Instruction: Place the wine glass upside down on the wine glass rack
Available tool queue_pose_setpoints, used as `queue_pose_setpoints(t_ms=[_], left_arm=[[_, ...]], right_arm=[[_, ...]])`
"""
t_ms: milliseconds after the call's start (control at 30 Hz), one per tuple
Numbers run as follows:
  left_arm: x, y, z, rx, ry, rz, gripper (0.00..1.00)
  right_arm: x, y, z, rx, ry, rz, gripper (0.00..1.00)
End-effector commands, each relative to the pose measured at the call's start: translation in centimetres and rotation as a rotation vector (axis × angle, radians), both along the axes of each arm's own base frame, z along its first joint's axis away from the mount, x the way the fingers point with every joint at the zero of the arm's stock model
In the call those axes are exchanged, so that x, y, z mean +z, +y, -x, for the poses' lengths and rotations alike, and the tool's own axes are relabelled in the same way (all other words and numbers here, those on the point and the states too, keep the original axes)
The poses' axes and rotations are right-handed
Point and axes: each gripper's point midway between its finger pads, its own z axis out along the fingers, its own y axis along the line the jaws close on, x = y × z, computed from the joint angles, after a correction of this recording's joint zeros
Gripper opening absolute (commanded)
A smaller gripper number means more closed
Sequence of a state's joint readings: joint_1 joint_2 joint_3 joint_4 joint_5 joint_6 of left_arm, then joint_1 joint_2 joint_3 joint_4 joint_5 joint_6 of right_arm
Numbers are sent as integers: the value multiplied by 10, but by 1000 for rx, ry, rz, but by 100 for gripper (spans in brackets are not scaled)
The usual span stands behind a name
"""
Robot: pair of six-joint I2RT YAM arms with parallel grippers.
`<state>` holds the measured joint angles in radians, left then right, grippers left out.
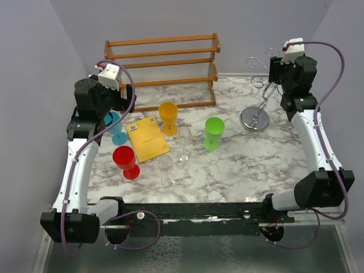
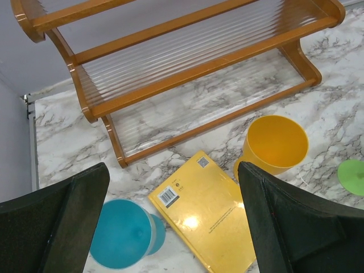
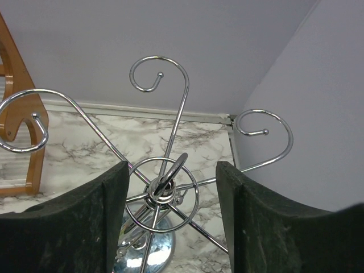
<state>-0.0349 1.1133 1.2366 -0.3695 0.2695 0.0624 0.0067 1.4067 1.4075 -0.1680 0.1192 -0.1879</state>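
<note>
Two clear wine glasses (image 1: 183,145) (image 1: 166,169) stand upright mid-table. The wine glass rack (image 1: 255,118), silver wire on a shiny disc base, stands at the back right. My right gripper (image 3: 172,170) hangs over its top, jaws on either side of the hub ring (image 3: 162,193); a gap still shows on the right side. Curled wire arms (image 3: 159,71) spread beyond the fingers. Over at the far left, my left gripper (image 2: 173,227) is open and holds nothing, above a blue goblet (image 2: 122,233) and a yellow book (image 2: 207,213).
A brown wooden slatted shelf (image 1: 162,71) stands along the back wall. Orange (image 1: 168,116), green (image 1: 214,132), red (image 1: 126,161) and blue (image 1: 116,129) goblets stand round the yellow book (image 1: 147,138). Walls close in on three sides.
</note>
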Motion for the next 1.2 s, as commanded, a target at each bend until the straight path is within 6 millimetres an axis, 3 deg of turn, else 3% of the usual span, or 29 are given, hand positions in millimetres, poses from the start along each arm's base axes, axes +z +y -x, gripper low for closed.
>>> queue_pose_setpoints(t_ms=[0, 300, 567, 1167], left_arm=[[5, -6, 2, -37, -24, 1, 99], [1, -8, 0, -44, -17, 3, 99], [-5, -9, -2, -53, -1, -3, 99], [-17, -14, -7, -84, 35, 8, 99]], right_arm=[[20, 0, -9, -11, -62, 1, 51], [19, -1, -17, -16, -62, 8, 30], [22, 9, -14, 42, -51, -5, 2], [60, 78, 29, 380, 0, -177, 1]])
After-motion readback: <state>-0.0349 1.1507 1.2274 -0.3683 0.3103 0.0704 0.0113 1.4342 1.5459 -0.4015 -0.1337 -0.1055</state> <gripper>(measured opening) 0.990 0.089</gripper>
